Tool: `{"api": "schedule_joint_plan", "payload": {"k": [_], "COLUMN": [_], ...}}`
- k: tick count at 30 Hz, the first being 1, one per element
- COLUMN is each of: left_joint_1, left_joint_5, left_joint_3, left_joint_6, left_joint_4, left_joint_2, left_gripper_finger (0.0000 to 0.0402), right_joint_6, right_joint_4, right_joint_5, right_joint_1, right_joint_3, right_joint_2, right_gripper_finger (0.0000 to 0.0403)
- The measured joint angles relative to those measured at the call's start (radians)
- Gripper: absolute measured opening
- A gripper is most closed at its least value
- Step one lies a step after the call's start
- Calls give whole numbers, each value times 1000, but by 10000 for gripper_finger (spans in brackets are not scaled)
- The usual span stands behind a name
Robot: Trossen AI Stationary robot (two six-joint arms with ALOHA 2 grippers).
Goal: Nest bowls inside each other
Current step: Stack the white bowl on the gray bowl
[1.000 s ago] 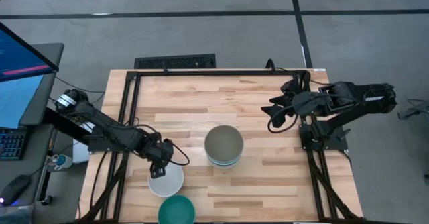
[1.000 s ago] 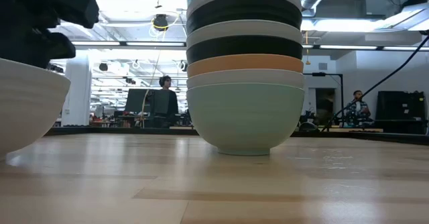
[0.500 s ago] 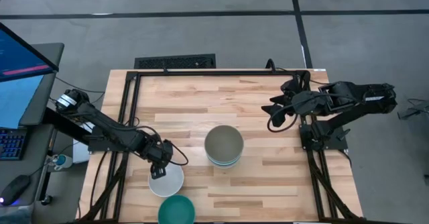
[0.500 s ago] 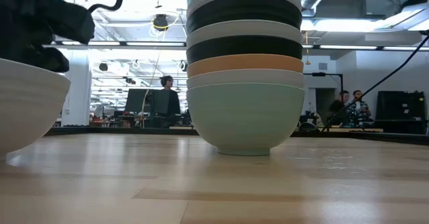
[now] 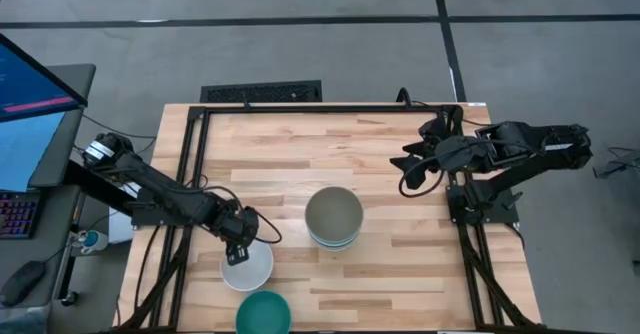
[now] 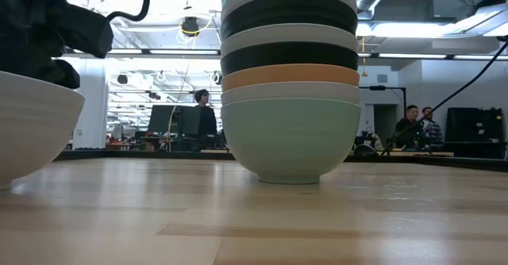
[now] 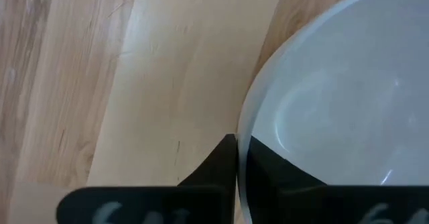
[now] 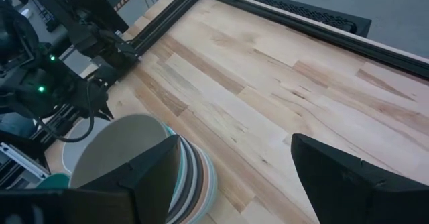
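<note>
A stack of nested bowls, grey-taupe on top and mint green at its base, stands at the table's middle. A lone white bowl rests on the wood near the front left, a turquoise bowl just nearer the front edge. My left gripper is shut on the white bowl's rim. My right gripper hovers open above the table's far right. My left gripper pinches the white bowl's rim on its far-left side, one finger inside the bowl and one finger outside. The fingers come from above, slanting down. The bowl's base rests on the table.
A black frame rail runs along the table's far edge and down both sides. A monitor and keyboard stand off the table's left. People show in the room beyond the table.
My left gripper has shut, taking hold of the white bowl's rim. The bowl stays on the table.
</note>
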Motion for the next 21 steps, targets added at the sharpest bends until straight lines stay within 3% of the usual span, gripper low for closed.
{"api": "schedule_joint_plan", "payload": {"k": [5,10,16,21], "left_joint_1": [36,128,251,314], "left_joint_5": [6,52,88,-4], "left_joint_3": [11,130,467,795], "left_joint_6": [-16,-13,21,58], "left_joint_4": [-11,-72,-241,-278], "left_joint_2": [-3,-14,-31,-15], "left_gripper_finger": [3,2,1,1], "right_joint_6": [0,8,7,1], "right_joint_4": [0,1,1,1], "right_joint_5": [0,-1,-2,-3], "right_joint_1": [0,0,0,1], "right_joint_3": [0,0,0,0], "right_joint_2": [0,0,0,0], "right_gripper_finger": [306,306,306,306]}}
